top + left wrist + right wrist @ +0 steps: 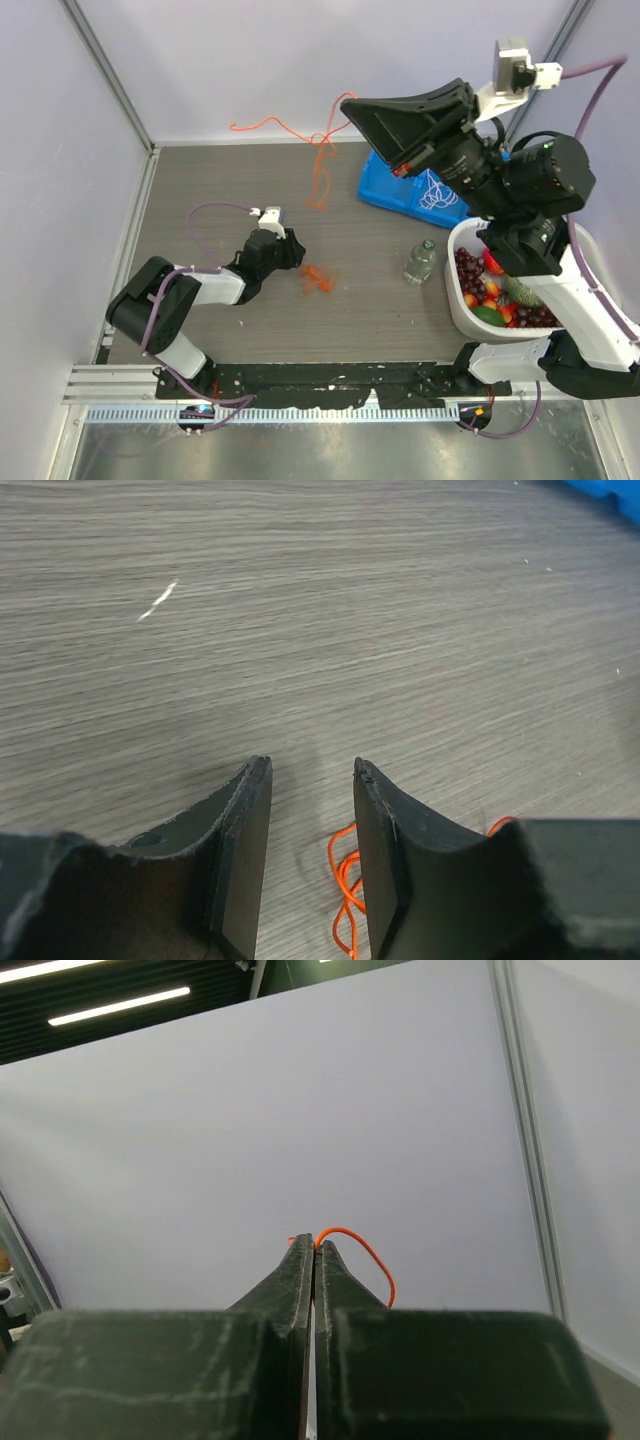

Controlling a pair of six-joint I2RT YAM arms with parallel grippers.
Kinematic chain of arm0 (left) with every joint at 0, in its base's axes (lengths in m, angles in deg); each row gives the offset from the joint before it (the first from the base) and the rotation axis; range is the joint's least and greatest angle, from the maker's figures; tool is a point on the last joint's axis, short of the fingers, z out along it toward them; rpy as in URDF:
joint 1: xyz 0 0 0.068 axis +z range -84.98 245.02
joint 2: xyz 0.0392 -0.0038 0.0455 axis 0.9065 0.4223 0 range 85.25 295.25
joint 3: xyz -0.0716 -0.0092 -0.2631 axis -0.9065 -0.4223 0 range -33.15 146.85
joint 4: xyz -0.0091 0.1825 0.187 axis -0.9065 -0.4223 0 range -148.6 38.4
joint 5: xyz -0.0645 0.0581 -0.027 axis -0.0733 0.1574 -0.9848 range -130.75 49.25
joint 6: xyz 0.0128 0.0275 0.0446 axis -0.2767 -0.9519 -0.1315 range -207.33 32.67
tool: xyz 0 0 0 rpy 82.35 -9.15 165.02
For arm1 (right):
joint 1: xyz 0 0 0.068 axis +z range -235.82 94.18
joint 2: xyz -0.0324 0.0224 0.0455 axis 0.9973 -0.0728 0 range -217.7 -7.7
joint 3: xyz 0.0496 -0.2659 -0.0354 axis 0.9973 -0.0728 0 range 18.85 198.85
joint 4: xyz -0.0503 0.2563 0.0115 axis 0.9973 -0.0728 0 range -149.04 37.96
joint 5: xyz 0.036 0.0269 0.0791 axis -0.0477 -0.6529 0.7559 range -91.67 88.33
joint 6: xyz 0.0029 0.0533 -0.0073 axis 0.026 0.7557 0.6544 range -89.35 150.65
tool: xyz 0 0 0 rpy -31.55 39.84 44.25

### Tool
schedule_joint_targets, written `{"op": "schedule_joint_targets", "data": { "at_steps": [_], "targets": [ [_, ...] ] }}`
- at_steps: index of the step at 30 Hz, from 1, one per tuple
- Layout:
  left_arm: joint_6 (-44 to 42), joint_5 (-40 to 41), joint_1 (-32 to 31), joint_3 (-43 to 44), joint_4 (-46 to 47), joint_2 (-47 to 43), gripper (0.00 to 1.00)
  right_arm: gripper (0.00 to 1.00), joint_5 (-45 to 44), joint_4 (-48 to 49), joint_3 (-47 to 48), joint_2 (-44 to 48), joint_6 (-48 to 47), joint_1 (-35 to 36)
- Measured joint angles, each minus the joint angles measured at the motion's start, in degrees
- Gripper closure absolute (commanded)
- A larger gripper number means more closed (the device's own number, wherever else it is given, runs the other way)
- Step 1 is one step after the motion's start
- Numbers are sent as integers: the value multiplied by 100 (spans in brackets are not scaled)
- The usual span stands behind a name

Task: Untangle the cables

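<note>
My right gripper (349,104) is raised high at the back and shut on a long orange cable (318,170). One part of the cable hangs down towards the table and another trails off to the left. In the right wrist view the jaws (315,1243) pinch the cable (368,1256), which loops out to the right. A small orange cable clump (318,278) lies on the table. My left gripper (292,251) is low just left of it, open and empty. In the left wrist view the clump (345,885) lies by the right finger (385,850). A white cable lies in the blue bin.
A blue bin (392,194) sits at the back right under the right arm. A clear plastic bottle (421,262) stands beside a white basin (458,300) holding fruit at the right. Walls close the left and back sides.
</note>
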Motion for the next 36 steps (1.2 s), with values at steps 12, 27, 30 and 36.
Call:
{"op": "schedule_joint_targets", "data": {
  "at_steps": [12, 27, 30, 36],
  "targets": [
    [487, 216, 59, -4, -1746, -2396, 24, 99, -590, 212, -1864, 748, -278, 0],
    [219, 251, 85, 1167, -4389, -4920, 5, 99, -2743, -177, -2389, 872, -1213, -17],
    [74, 208, 85, 1722, -4577, -4752, 5, 99, -3279, -76, -2430, 820, -1508, -212],
    [-448, -92, 85, 2938, -4638, -4203, 6, 99, -3318, 63, -2286, 240, -1438, -1530]
  ]
}}
